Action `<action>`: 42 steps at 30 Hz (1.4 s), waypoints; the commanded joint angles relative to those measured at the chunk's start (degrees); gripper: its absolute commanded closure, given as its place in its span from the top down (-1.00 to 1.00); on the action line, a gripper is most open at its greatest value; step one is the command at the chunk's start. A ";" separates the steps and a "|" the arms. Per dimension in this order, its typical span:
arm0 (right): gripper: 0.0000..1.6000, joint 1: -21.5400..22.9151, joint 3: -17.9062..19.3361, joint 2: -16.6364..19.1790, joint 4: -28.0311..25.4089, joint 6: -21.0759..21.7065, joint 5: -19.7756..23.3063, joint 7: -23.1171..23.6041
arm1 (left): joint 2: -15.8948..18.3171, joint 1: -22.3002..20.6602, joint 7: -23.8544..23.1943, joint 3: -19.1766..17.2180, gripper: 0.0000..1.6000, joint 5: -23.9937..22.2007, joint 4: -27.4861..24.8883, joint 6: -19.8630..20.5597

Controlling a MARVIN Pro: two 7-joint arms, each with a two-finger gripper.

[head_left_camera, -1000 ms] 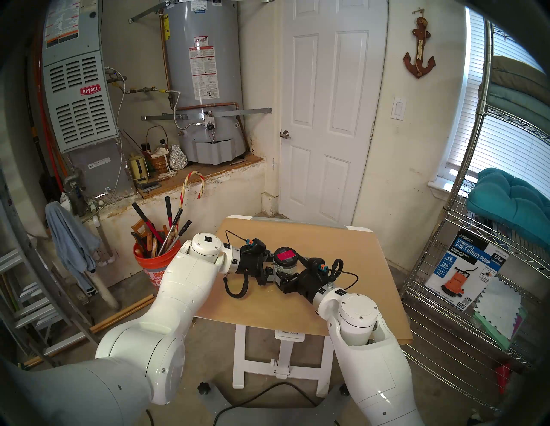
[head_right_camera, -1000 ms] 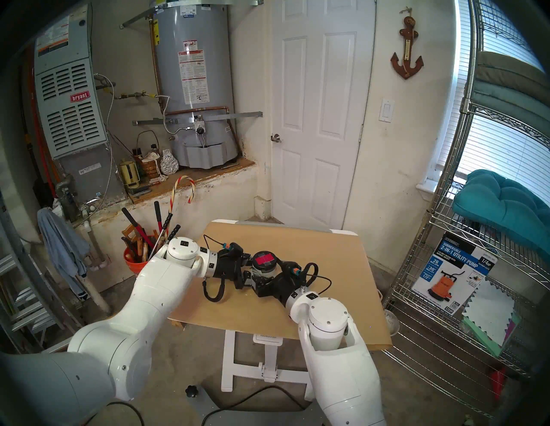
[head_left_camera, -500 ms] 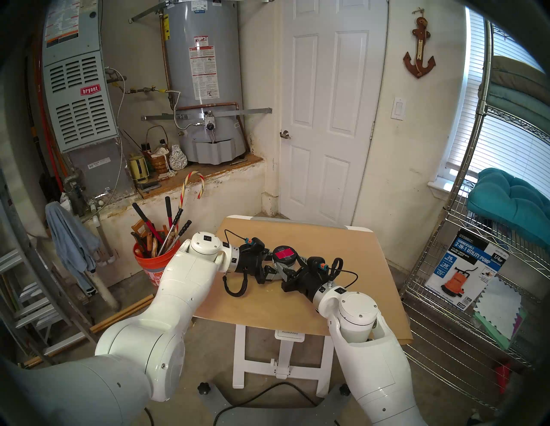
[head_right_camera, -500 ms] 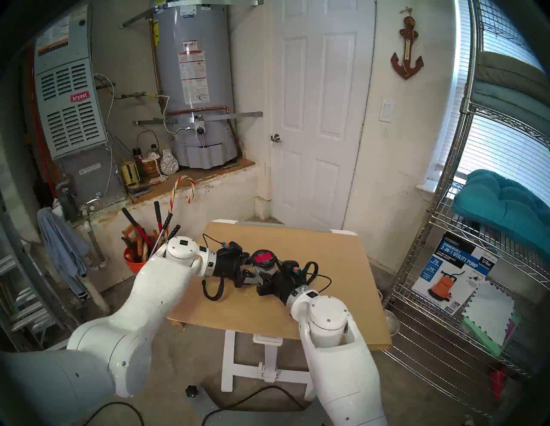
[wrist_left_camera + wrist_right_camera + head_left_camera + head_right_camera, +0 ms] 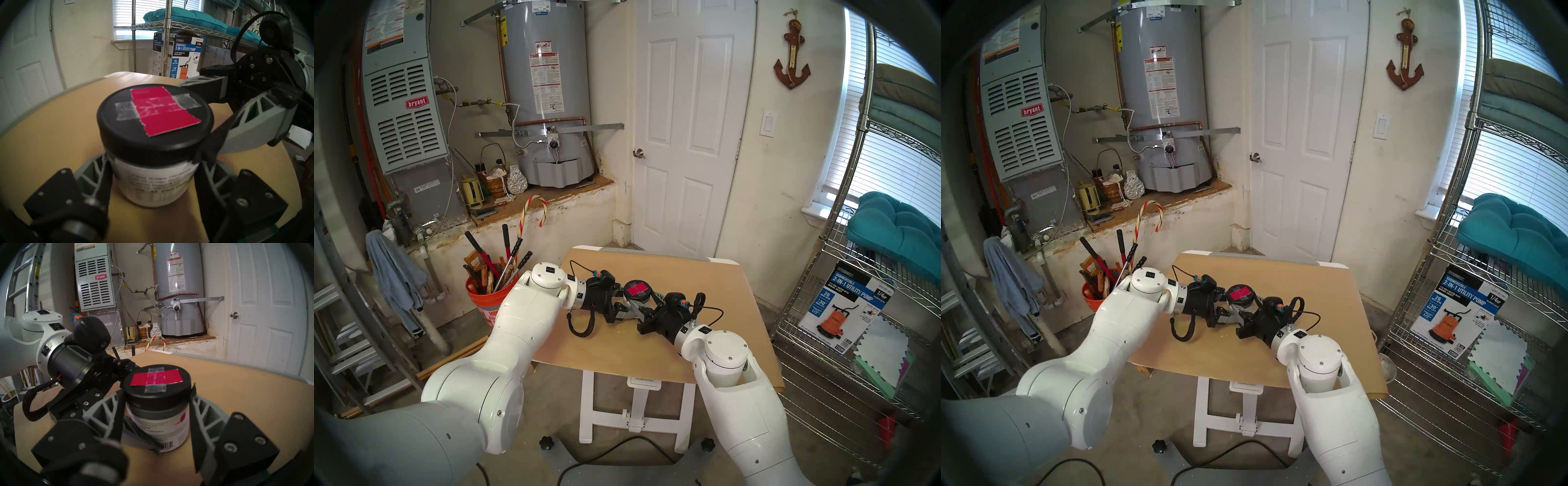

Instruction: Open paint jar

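A tan-topped table [image 5: 704, 288] stands in a utility room, an orange bucket [image 5: 485, 302] off its left edge and bare surface beyond the paint jar [image 5: 153, 183] at its middle. The left gripper [image 5: 153, 173] clamps the jar's body; the right gripper [image 5: 158, 404] clenches its black lid [image 5: 157, 383]. The label text is blurred.

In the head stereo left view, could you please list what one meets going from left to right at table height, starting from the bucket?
orange bucket → left gripper → paint jar → right gripper → utility pump box
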 commanded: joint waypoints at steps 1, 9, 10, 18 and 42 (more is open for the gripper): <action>-0.69 2.84 -1.21 1.48 0.21 -0.85 0.79 4.22 | 0.02 -1.26 -1.16 0.56 -1.00 0.15 0.55 -0.22; -0.67 5.12 -1.28 3.52 2.60 -1.97 2.05 8.91 | 0.67 -2.48 -2.26 1.08 -1.00 0.01 2.57 -1.74; -0.69 5.51 -1.12 3.67 2.96 -1.78 2.57 9.62 | 0.75 -2.71 -2.41 1.07 -1.00 -0.07 3.00 -2.02; -0.64 9.23 -1.66 5.86 6.66 -2.95 3.29 14.96 | 1.34 -5.44 -2.81 2.02 -1.00 0.42 7.56 -5.00; 1.00 12.76 -3.18 7.12 9.51 -4.21 3.84 22.93 | -0.16 -13.93 -4.43 3.77 -1.00 1.06 22.96 -13.49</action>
